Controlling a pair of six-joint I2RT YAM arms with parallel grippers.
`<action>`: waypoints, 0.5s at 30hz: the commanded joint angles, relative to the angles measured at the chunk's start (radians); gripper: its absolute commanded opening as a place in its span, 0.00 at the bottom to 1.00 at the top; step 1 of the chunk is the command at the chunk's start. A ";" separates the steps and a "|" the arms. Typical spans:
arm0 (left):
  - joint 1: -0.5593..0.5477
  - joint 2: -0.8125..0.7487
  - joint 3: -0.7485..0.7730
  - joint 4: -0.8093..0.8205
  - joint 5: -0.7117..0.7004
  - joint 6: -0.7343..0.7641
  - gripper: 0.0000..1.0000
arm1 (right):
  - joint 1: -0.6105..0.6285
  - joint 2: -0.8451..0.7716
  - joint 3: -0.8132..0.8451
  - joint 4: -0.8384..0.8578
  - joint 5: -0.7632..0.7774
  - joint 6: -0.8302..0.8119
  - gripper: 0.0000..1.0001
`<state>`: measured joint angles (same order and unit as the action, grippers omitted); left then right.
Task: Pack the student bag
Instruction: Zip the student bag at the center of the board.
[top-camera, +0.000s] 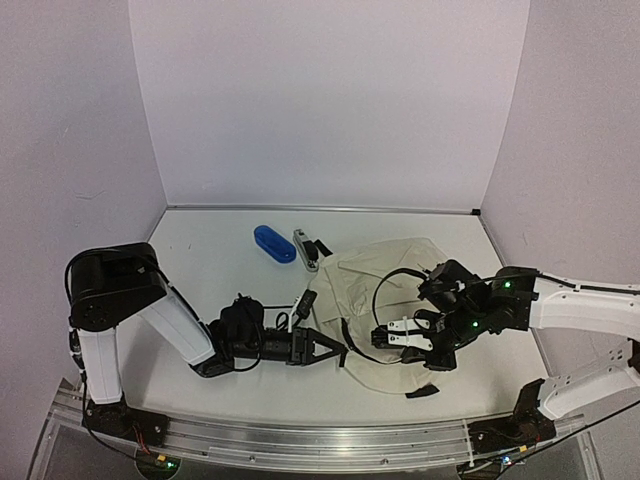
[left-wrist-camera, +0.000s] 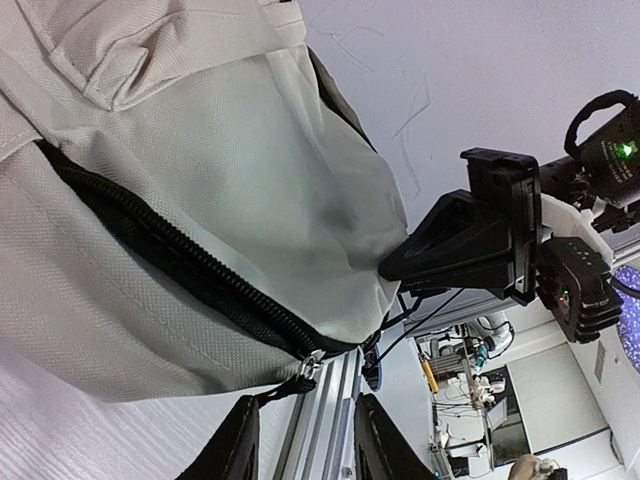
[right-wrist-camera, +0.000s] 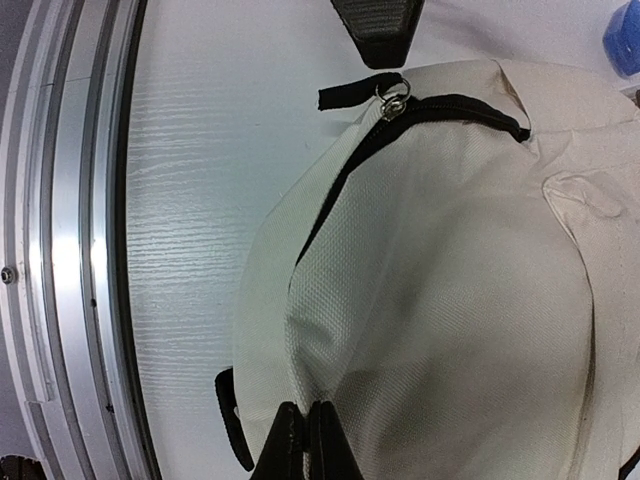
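The left tool (left-wrist-camera: 307, 402) is part-open, its fingers apart just short of the zipper pull (left-wrist-camera: 310, 366) of the student bag (left-wrist-camera: 200, 190). The right tool (right-wrist-camera: 303, 412) is closed over the bag's cream fabric. The bag lies on the bench (top-camera: 210, 250) between both tools, its inside hidden. Beyond it sit a blue oblong case (top-camera: 274, 243) and a grey-white object (top-camera: 305, 250).

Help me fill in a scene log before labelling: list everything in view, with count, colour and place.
student bag: one, cream with black zippers, lying centre-right on the table
case: one, blue, oval, behind the bag to its left
grey item: one, grey-white, right beside the case; kind unclear
table: one, white, under everything
left tool: one, black, jaws apart at the bag's zipper pull
right tool: one, black, shut, pinching the bag's fabric
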<state>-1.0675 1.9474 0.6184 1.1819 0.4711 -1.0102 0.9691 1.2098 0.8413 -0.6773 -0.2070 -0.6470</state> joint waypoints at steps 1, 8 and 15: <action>-0.004 0.024 0.028 0.085 0.011 -0.023 0.33 | -0.006 0.005 0.007 -0.013 0.008 0.014 0.00; -0.009 0.003 -0.005 0.053 -0.033 0.004 0.59 | -0.005 0.006 0.008 -0.014 0.005 0.013 0.00; -0.050 0.048 0.025 -0.018 -0.045 0.080 0.56 | -0.005 0.011 0.013 -0.014 0.005 0.018 0.00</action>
<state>-1.0873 1.9635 0.6216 1.1722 0.4390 -0.9805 0.9691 1.2117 0.8413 -0.6773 -0.2070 -0.6453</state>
